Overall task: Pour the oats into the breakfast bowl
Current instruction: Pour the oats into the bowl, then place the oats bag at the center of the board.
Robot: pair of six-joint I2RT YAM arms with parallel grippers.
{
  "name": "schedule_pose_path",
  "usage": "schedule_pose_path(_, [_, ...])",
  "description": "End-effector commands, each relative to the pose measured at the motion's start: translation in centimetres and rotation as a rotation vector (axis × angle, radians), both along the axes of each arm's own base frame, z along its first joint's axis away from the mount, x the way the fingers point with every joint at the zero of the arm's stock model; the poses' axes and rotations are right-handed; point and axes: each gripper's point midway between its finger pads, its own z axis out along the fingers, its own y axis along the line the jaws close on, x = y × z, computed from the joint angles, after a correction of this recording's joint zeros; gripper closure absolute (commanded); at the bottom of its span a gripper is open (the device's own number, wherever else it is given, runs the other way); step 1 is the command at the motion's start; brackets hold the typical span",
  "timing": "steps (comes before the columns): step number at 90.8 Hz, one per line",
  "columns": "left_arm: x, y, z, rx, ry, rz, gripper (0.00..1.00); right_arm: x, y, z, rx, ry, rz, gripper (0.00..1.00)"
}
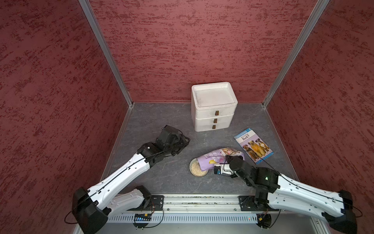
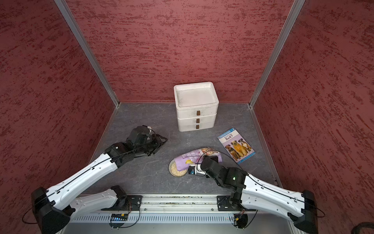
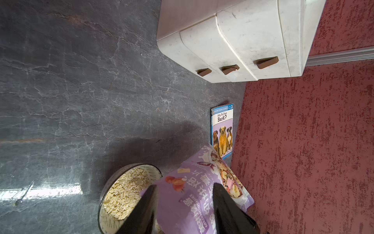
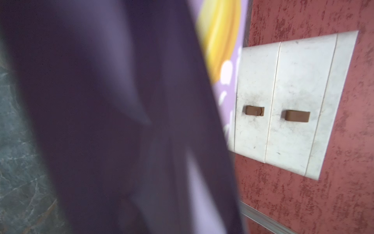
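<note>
The lavender pouch (image 1: 214, 157) is held above the table, its lower end hanging over the breakfast bowl (image 1: 191, 167). Pale oats (image 1: 196, 170) lie in the bowl and also show in the left wrist view (image 3: 125, 192). My right gripper (image 1: 229, 158) is shut on the pouch's right part. In the right wrist view the pouch (image 4: 121, 101) fills most of the picture and hides the fingers. My left gripper (image 1: 183, 139) stands open to the left of the pouch, apart from it and holding nothing. In its wrist view the pouch (image 3: 188, 194) shows beyond the two dark fingers (image 3: 145, 204).
A white foam drawer box (image 1: 213, 107) stands at the back wall. A blue dog-cover book (image 1: 254, 144) lies flat to the right, just behind the pouch. Red walls close in three sides, and a metal rail (image 1: 202, 202) runs along the front.
</note>
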Motion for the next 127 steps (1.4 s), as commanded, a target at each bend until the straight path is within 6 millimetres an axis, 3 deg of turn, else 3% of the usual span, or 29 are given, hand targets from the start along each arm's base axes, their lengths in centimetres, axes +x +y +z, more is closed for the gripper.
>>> schedule_pose_path(1, [0.2,0.4,-0.1,0.016,-0.004,0.006,0.52,1.8,1.9,5.6,0.275,-0.052,-0.1,1.0])
schedule_pose_path(24, [0.8,1.7,1.2,0.001,-0.03,0.033,0.52,2.6,2.4,8.3,0.547,-0.002,-0.178,1.0])
schedule_pose_path(42, [1.4,3.7,2.3,-0.009,-0.056,0.077,0.52,4.0,2.6,12.2,0.885,0.01,-0.274,1.0])
schedule_pose_path(59, [1.4,4.6,3.0,-0.003,-0.083,0.085,0.52,4.7,2.5,12.3,1.211,0.031,-0.34,1.0])
schedule_pose_path(76, [1.5,4.2,3.1,-0.018,-0.093,0.065,0.52,5.2,2.5,12.8,1.575,0.027,-0.291,1.0])
schedule_pose_path(95, [1.6,3.3,2.5,-0.04,-0.093,0.042,0.52,8.1,3.8,9.5,1.629,-0.011,-0.339,1.0])
schedule_pose_path(111, [1.6,0.7,2.0,-0.086,-0.127,-0.051,0.53,10.3,5.6,7.3,1.671,-0.049,-0.32,1.0])
schedule_pose_path(117, [1.6,-0.2,1.2,-0.078,-0.121,-0.087,0.53,11.1,7.0,5.6,1.619,-0.019,-0.328,1.0])
schedule_pose_path(127, [2.1,-1.4,-0.5,-0.059,-0.1,-0.119,0.55,12.1,7.4,3.6,1.587,-0.01,-0.375,1.0])
